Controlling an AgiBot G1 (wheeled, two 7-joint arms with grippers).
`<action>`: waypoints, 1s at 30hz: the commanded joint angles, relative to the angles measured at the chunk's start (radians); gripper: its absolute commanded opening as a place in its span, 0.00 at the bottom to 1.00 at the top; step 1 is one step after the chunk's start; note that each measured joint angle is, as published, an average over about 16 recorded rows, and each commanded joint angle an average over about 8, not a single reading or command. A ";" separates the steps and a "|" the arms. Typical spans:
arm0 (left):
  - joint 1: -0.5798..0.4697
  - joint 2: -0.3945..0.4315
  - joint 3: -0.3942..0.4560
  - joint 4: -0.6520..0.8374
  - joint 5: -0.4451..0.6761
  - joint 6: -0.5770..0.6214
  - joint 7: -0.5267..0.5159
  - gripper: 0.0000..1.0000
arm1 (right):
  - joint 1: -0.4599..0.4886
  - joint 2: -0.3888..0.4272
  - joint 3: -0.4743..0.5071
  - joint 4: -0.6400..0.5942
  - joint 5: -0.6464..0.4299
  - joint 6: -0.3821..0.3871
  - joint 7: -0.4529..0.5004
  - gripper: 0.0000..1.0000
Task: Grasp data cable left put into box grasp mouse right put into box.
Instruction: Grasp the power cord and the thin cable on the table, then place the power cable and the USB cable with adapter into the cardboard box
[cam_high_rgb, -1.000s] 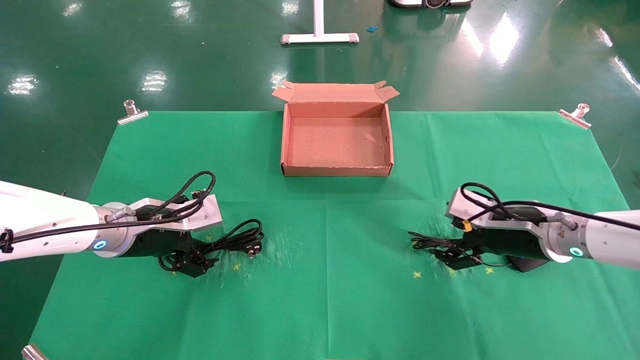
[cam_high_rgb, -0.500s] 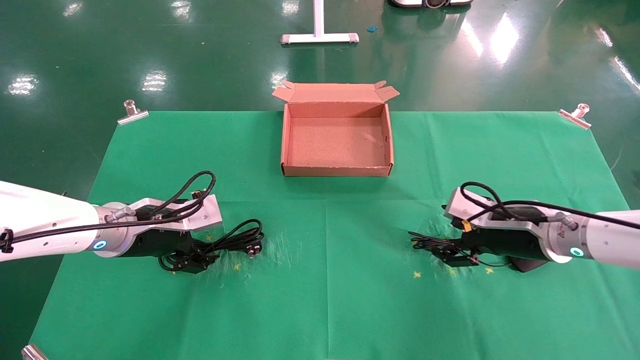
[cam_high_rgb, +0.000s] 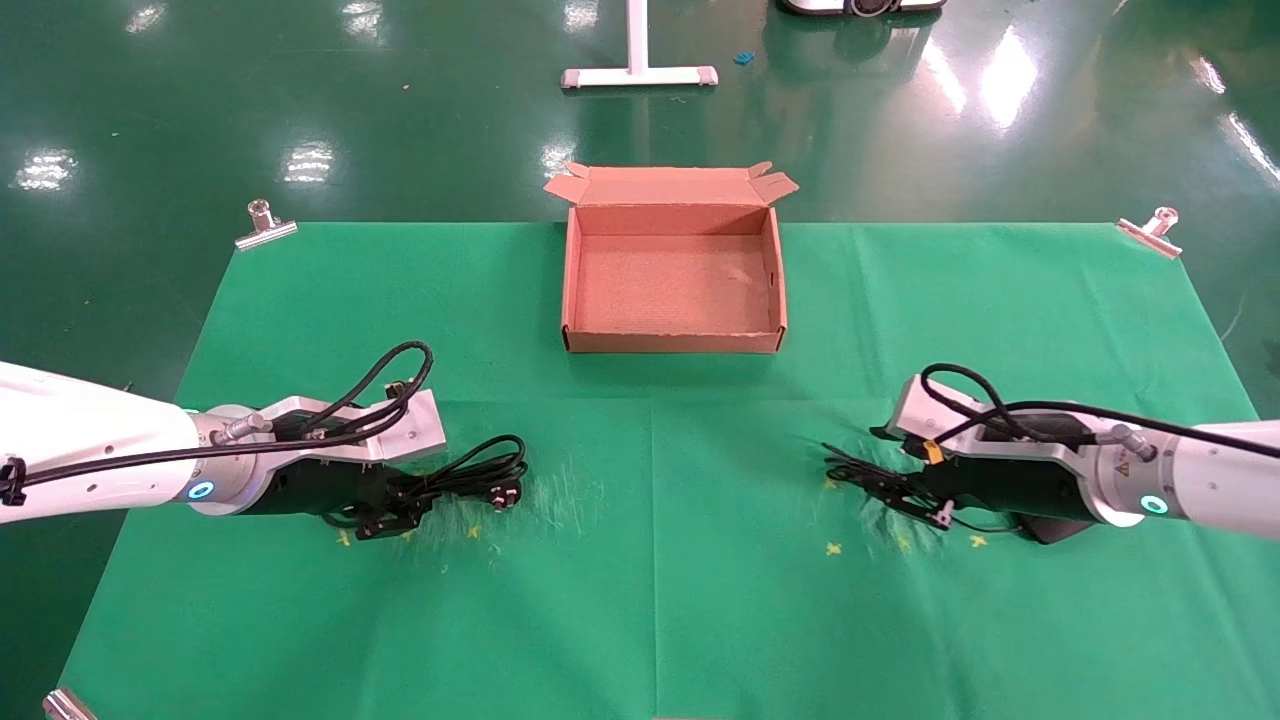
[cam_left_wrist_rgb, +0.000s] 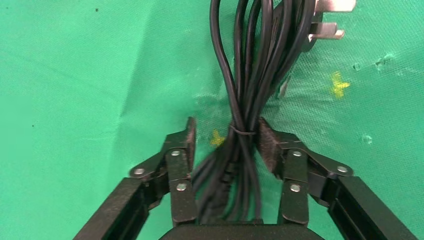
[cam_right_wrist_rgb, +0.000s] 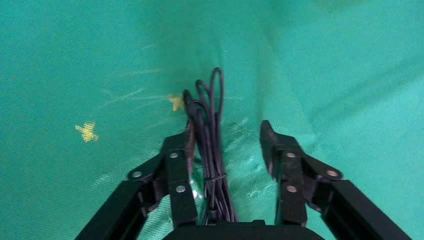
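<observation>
The data cable (cam_high_rgb: 480, 468), a thick black looped bundle with a pronged plug (cam_high_rgb: 508, 492), lies on the green cloth at the left. My left gripper (cam_high_rgb: 400, 512) is low on the cloth and straddles the cable (cam_left_wrist_rgb: 250, 75). In the left wrist view the gripper (cam_left_wrist_rgb: 226, 137) has one pad touching the bundle and a gap at the other. My right gripper (cam_high_rgb: 905, 492) straddles the mouse's thin cord bundle (cam_right_wrist_rgb: 210, 130), jaws apart (cam_right_wrist_rgb: 226, 135). A dark shape under the right wrist (cam_high_rgb: 1045, 528) looks like the mouse. The open brown box (cam_high_rgb: 672, 341) stands empty at the far middle.
The green cloth (cam_high_rgb: 650, 600) covers the table, held by metal clips at the far left (cam_high_rgb: 265, 228) and far right (cam_high_rgb: 1152, 232) corners. Small yellow cross marks lie near both grippers. A white stand base (cam_high_rgb: 638, 75) is on the floor beyond the table.
Both grippers' jaws have narrowed around their bundles. The data cable and the mouse cord have shifted slightly on the cloth. The arms have barely moved.
</observation>
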 joint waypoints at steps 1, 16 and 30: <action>0.000 0.000 0.000 0.000 0.000 0.000 0.000 0.00 | 0.000 0.000 0.000 0.000 0.000 0.000 0.000 0.00; 0.000 0.000 0.000 0.000 0.002 0.000 0.000 0.00 | 0.000 0.000 0.001 0.001 0.001 -0.001 -0.001 0.00; -0.143 0.014 -0.043 0.017 -0.186 0.110 0.133 0.00 | 0.114 0.003 0.040 -0.055 0.029 -0.016 0.029 0.00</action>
